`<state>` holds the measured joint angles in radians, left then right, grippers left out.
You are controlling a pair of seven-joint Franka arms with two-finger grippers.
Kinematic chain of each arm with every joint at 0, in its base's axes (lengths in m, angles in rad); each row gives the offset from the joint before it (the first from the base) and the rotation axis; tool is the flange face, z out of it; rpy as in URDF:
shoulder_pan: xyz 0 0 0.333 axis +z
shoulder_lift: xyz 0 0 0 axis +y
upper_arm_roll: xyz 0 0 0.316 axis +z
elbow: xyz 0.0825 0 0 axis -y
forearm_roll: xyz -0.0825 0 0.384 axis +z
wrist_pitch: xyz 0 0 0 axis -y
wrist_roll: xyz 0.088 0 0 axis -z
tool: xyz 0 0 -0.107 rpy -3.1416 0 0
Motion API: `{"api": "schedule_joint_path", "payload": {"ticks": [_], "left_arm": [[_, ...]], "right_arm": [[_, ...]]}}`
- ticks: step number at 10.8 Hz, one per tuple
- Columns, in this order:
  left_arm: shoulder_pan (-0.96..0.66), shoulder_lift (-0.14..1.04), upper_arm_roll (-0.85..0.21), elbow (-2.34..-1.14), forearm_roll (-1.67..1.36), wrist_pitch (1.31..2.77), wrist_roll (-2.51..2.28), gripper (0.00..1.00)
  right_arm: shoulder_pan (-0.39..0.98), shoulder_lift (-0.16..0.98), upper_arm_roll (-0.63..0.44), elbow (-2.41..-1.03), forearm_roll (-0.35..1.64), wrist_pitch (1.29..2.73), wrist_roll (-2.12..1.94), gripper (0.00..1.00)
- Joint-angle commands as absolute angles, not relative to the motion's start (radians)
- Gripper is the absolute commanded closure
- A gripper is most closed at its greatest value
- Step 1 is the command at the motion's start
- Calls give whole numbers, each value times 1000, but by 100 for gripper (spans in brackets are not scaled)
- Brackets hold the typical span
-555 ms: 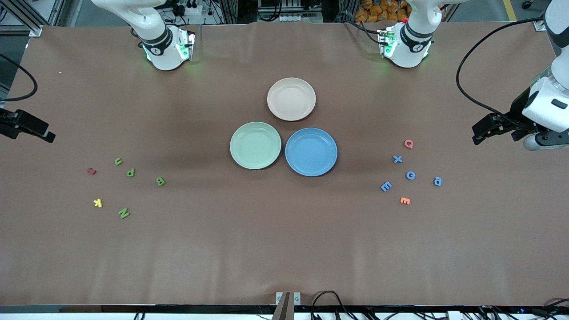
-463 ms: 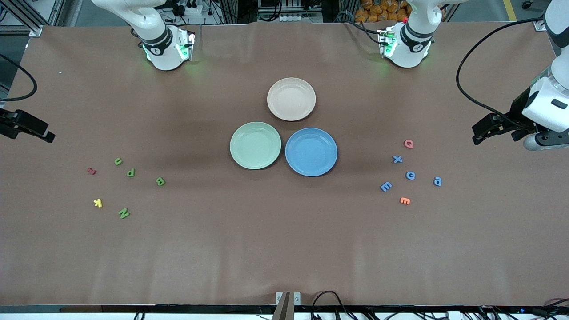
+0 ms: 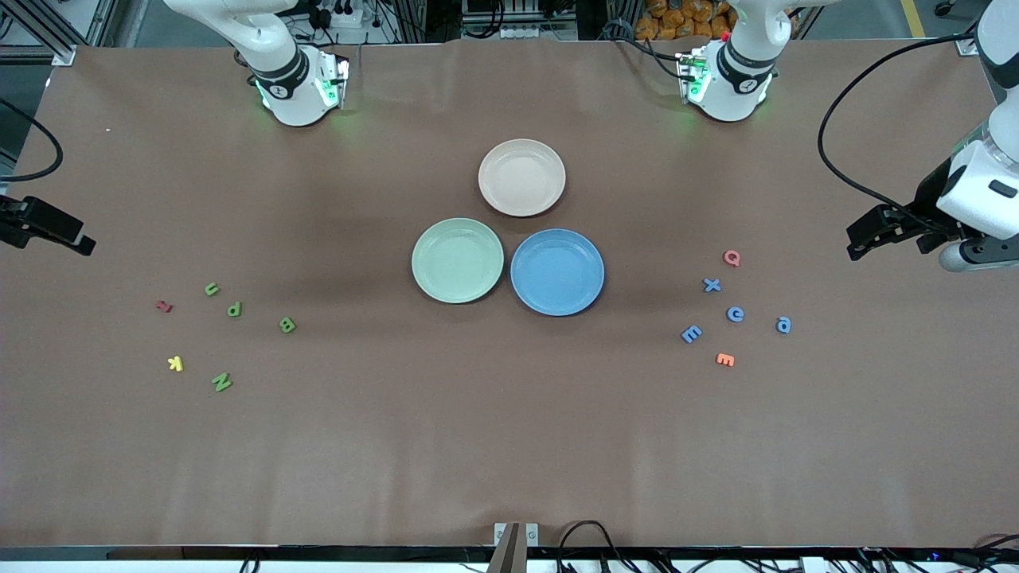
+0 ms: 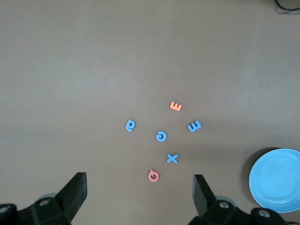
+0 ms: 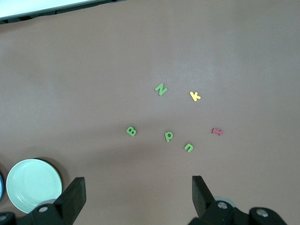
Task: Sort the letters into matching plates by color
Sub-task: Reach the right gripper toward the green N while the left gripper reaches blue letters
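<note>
Unmoved: letters, plates | beige plate touches none | left end effector, right end effector wide, empty

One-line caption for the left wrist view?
Open left gripper above four blue letters, pink letter, orange letter; blue plate beside.

Glossy white arm shells, black joint bands, green lights glowing at both bases. Black looping cable along the left arm. Matte black grippers with stubby fingers.
</note>
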<state>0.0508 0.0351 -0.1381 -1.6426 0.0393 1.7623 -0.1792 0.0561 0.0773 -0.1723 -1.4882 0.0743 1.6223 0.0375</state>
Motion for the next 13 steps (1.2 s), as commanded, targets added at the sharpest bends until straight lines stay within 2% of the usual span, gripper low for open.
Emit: {"api": "schedule_joint_path", "payload": {"ticks": [1, 6, 9, 11, 13], "left_arm": [[55, 74, -133, -1647, 18, 1807, -153, 0], [92, 139, -133, -1730, 18, 1977, -149, 0], [117, 181, -133, -1805, 18, 2083, -149, 0], [121, 219, -132, -1810, 21, 2091, -149, 0], [124, 230, -132, -1873, 47, 2173, -140, 0]], "right_arm": [[51, 60, -173, -1493, 78, 1612, 54, 0], [34, 71, -176, -1506, 89, 1620, 45, 0], [32, 84, -175, -1636, 91, 1780, 46, 0], [28, 129, -175, -1657, 92, 1847, 46, 0], [11, 188, -175, -1652, 133, 1899, 25, 0]]}}
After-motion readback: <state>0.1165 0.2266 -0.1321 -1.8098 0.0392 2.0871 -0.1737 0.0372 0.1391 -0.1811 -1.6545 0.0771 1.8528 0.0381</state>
